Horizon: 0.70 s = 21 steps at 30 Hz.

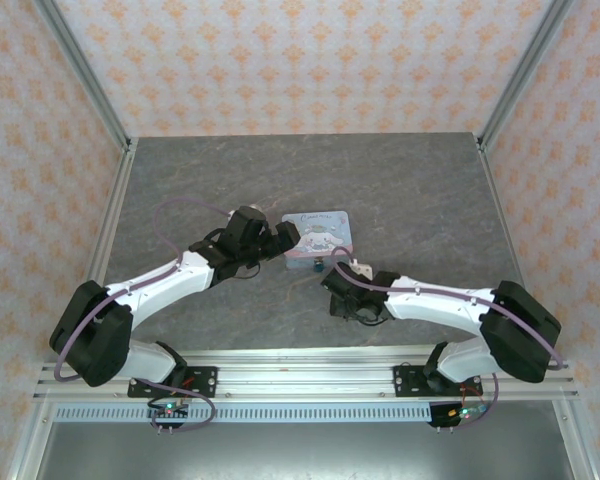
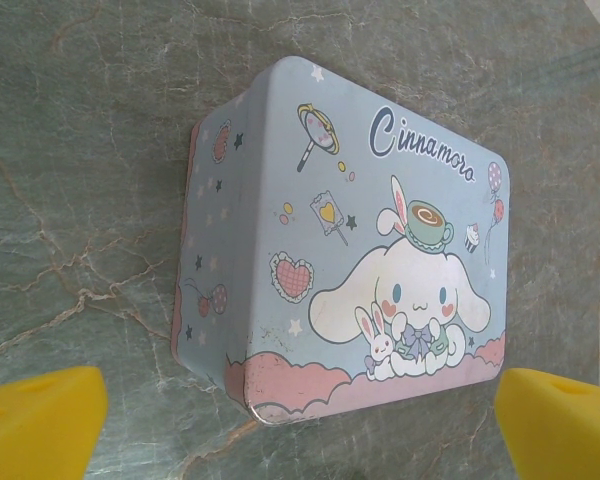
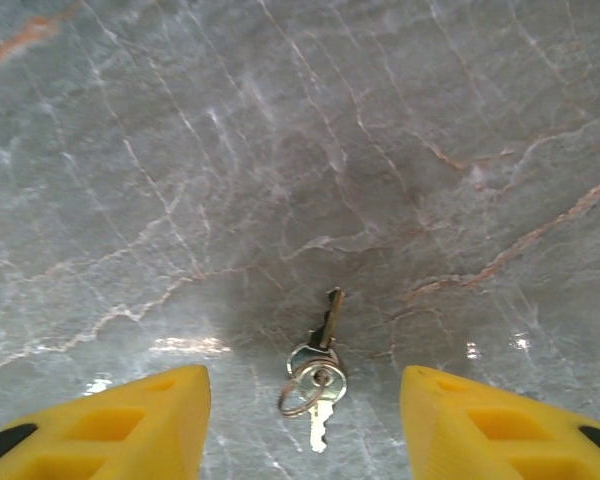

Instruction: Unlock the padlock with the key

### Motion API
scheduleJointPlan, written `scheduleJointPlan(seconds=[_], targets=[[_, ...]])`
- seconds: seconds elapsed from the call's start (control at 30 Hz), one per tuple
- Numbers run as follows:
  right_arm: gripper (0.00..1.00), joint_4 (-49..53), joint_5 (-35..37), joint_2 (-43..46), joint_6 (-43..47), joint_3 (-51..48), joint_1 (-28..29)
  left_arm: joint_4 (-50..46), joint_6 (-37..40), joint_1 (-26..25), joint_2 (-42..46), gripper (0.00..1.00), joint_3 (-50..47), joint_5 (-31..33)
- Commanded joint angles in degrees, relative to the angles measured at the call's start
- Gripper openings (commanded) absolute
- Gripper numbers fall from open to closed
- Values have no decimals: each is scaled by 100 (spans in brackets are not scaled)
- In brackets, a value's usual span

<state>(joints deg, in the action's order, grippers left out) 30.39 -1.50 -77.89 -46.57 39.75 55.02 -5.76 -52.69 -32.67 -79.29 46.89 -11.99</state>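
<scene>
R gripper (image 3: 302, 400) is seen parted astride flat-lying keys (image 3: 315, 375), L gripper (image 2: 302, 385) wide open at the Cinnamoroll tin (image 2: 360, 250): keys could be skidded, not pinched, on slick tabletop (image 3: 280, 150).

Shiny metal keys (image 3: 316, 368) on a glossy, marble-veined table (image 3: 280, 150).

The padlock (image 1: 320, 266) is a tiny dark teal-blue block hanging on the near side of the tin (image 1: 318, 232); its state is too small to tell. The key (image 3: 328, 318), dark and brassy, lies flat, joined by a ring (image 3: 302, 392) to a silver key (image 3: 320, 425) pointing the opposite way.
</scene>
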Motion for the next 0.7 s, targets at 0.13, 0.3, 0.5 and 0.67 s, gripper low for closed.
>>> scheduleJointPlan(seconds=[0.13, 0.3, 0.5, 0.67], targets=[[44, -13, 82, -211, -17, 29, -18, 14, -93, -74, 24, 100, 92, 20], [39, -129, 27, -494, 20, 102, 6, -3, -97, -73, 14, 100, 101, 23], [25, -130, 126, -743, 72, 128, 86, 13, -106, -82, 7, 100, 112, 25], [11, -121, 141, -720, 71, 92, 140, -1, -102, -84, 5, 100, 118, 30]])
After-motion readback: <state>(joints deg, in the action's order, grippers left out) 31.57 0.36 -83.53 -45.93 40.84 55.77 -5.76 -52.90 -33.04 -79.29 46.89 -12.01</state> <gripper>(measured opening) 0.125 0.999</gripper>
